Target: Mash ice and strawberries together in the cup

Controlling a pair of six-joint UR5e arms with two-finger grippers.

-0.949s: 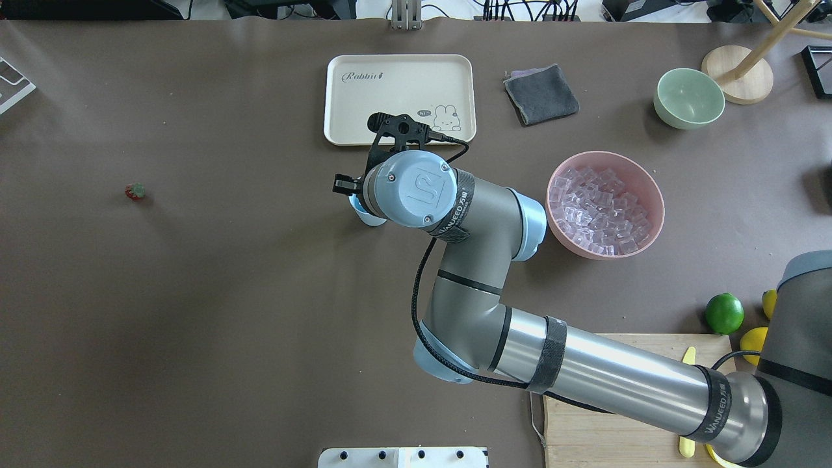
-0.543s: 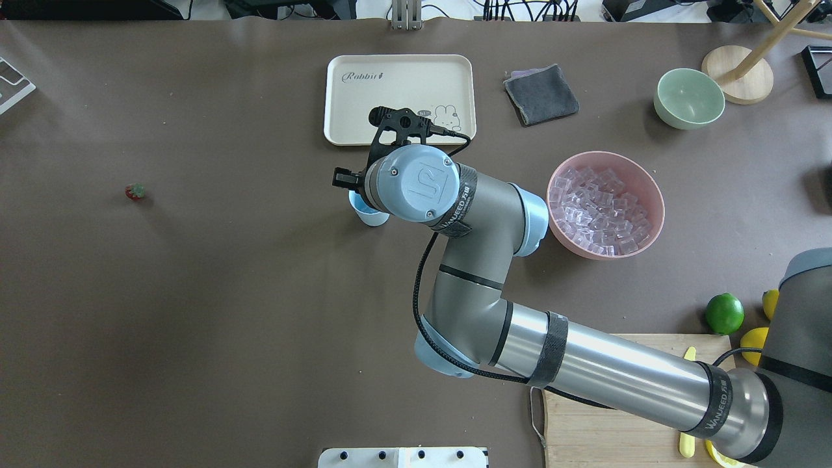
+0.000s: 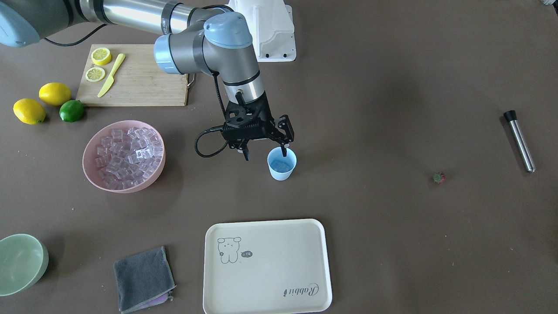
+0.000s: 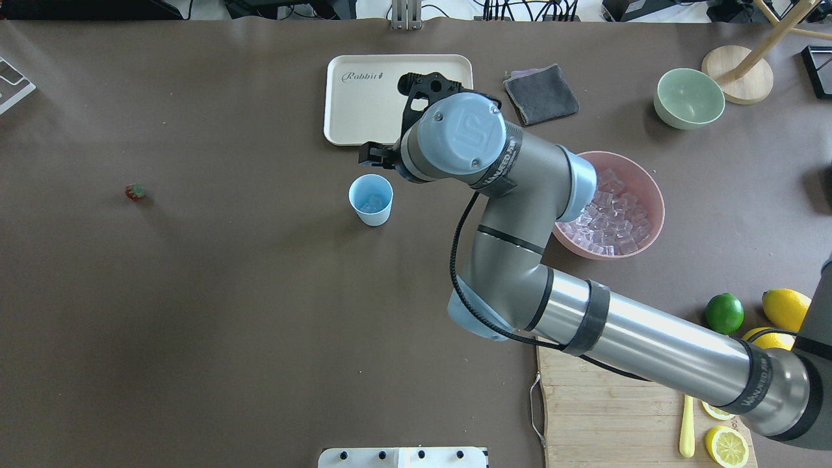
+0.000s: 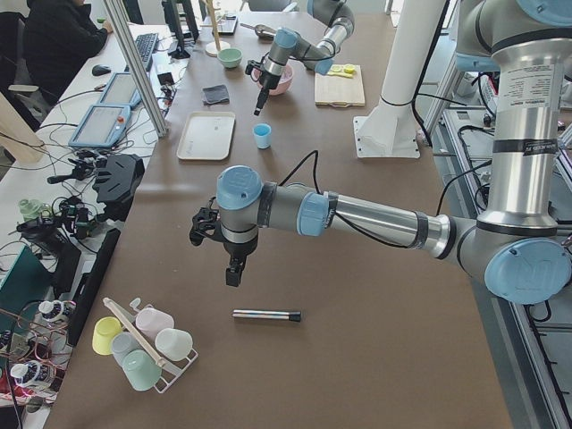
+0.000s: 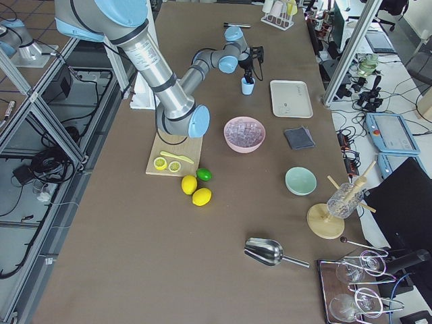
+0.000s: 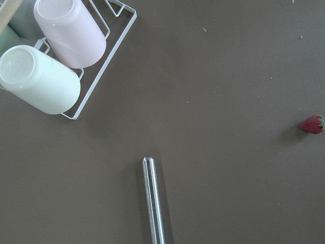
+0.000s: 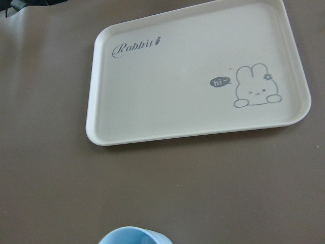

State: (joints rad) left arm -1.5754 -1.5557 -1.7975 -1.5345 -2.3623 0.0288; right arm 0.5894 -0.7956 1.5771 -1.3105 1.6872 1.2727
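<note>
The light blue cup point(image 3: 281, 168) stands upright mid-table, also in the overhead view point(image 4: 371, 200) and at the bottom edge of the right wrist view point(image 8: 133, 236). A few clear ice cubes point(image 4: 372, 205) lie inside it. My right gripper point(image 3: 265, 152) is open and empty, raised just beside the cup on the pink bowl's side. One of its fingers point(image 4: 372, 155) shows in the overhead view. The strawberry point(image 3: 438, 178) lies alone far off point(image 4: 135, 192) point(image 7: 312, 124). My left gripper point(image 5: 231, 271) hovers over a steel rod point(image 5: 266, 315); I cannot tell whether it is open or shut.
A pink bowl point(image 3: 84, 158) full of ice point(image 3: 126, 152) sits near the cup. A cream tray point(image 4: 364, 97), grey cloth point(image 4: 541, 94), green bowl point(image 4: 689, 97), lime point(image 4: 724, 312), lemons and a cutting board point(image 4: 611, 422) stand around. A cup rack point(image 7: 101, 66) lies near the rod point(image 7: 154, 203).
My right wrist has moved off the cup toward the tray and the pink bowl. The cup, half hidden before, now shows whole with ice inside.
</note>
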